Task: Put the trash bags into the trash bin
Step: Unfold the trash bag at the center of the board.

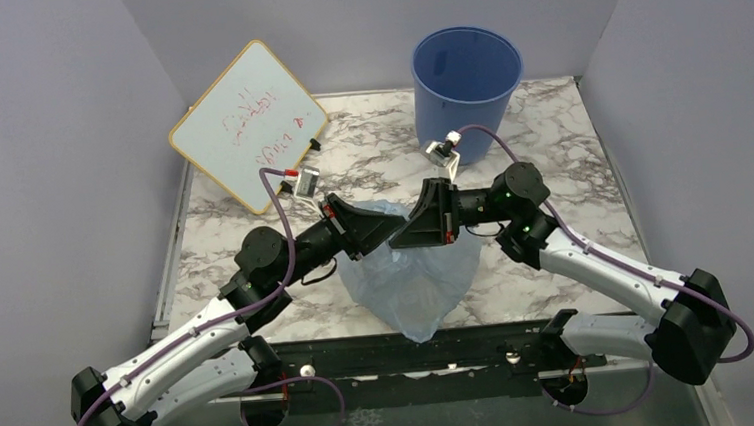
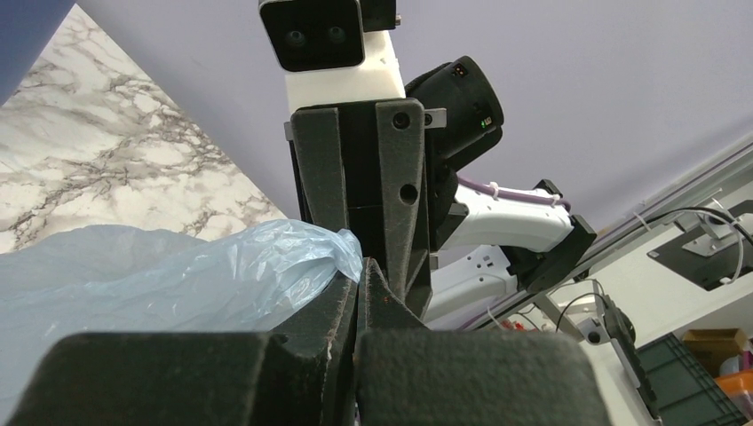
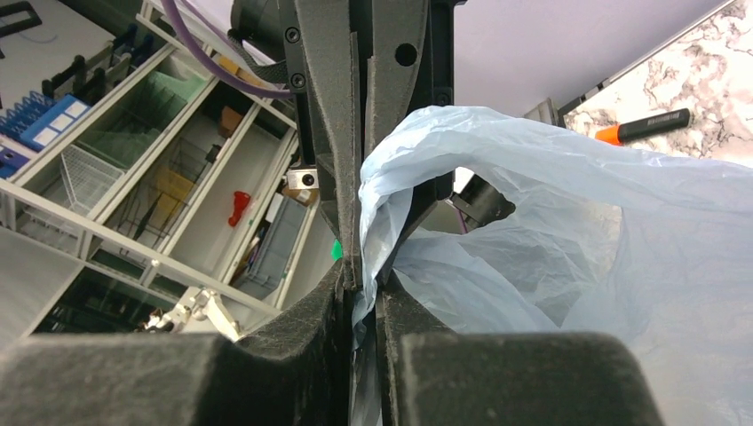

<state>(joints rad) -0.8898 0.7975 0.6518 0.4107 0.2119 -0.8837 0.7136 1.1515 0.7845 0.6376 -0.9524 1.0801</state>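
The marble table (image 1: 569, 149) fills the middle of the scene. The white board (image 1: 246, 122) leans at its far left. The trash bin (image 1: 467, 116) stands upright at the far edge, right of centre, with its mouth open to the top.

The trash bag (image 1: 412, 276) is at the middle of the table. Its gathered top is up where the two claws meet, and its body spreads from there toward the near edge, so its long axis runs far to near.

The right gripper (image 3: 362, 288) is drawn narrow, with a fold of blue film caught between its fingers. The left gripper (image 2: 362, 288) is fully closed, tip to tip with the right one. The film bunches against its side, but I cannot tell whether any of it is pinched inside. An orange marker (image 3: 644, 126) lies on the marble past the bag.

The bin lies beyond the claws, far and a little to the right, well apart from the bag. The right arm is nearer to it. I judge the carry must go up and away, high enough for the trailing bag to clear the rim.
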